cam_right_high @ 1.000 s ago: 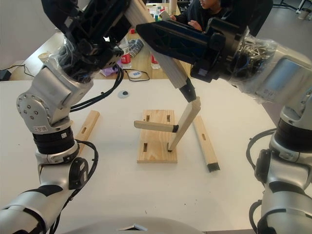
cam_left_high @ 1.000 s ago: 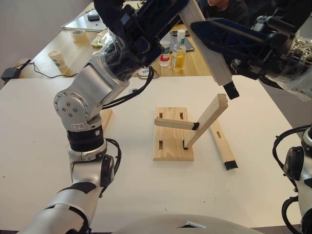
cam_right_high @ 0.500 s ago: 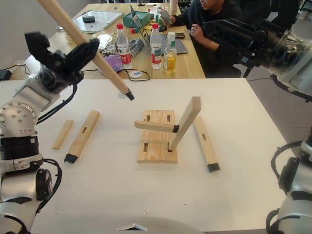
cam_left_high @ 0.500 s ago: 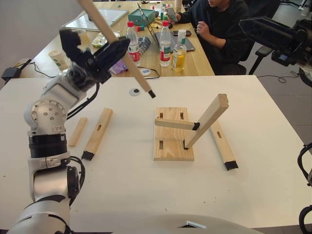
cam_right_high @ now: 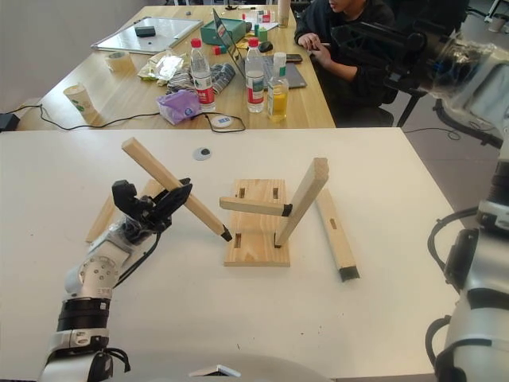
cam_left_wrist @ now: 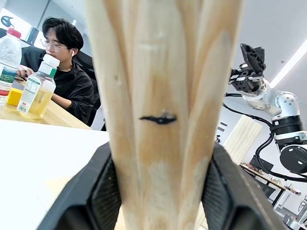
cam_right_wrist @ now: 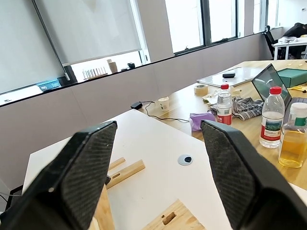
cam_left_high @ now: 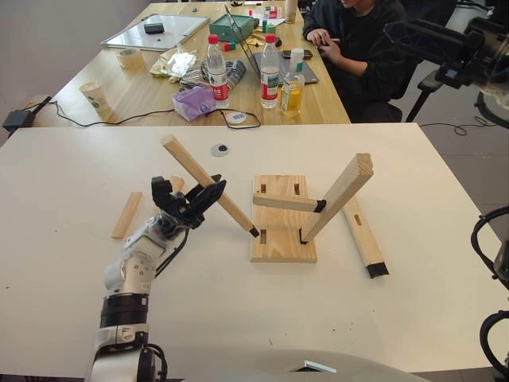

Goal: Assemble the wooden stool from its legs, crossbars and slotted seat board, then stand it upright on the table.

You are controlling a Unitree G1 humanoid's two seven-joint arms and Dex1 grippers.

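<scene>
The stool is, by my judgement, less than half built: the seat board (cam_left_high: pixel 282 219) lies flat near the middle of the bench (cam_left_high: pixel 64 302), one standing leg (cam_left_high: pixel 338 197) leans up out of its near-right slot, and a crossbar (cam_left_high: pixel 285 202) juts from that leg over the board toward the left edge. The left gripper (cam_left_high: pixel 189 196) hangs low over the bench just left of the board, fingers clenched on the held leg (cam_left_high: pixel 208 185), which slants so that its dark-capped end comes down beside the near-left slot (cam_left_high: pixel 262 235); whether the tip touches the board I cannot tell, and it looks not yet seated. A loose leg (cam_left_high: pixel 364 239) lies flat just right of the board, a spare leg (cam_right_wrist: pixel 127 173) lies left of it beneath the left arm, and a short crossbar (cam_left_high: pixel 127 215) rests beside that, nearer the left edge. The right gripper (cam_right_wrist: pixel 158 125) is raised high over the far right corner, fingers spread wide with nothing between them. Left to do, as I judge it: seat this leg, fit the other two and the remaining crossbar, then turn the stool onto its feet
</scene>
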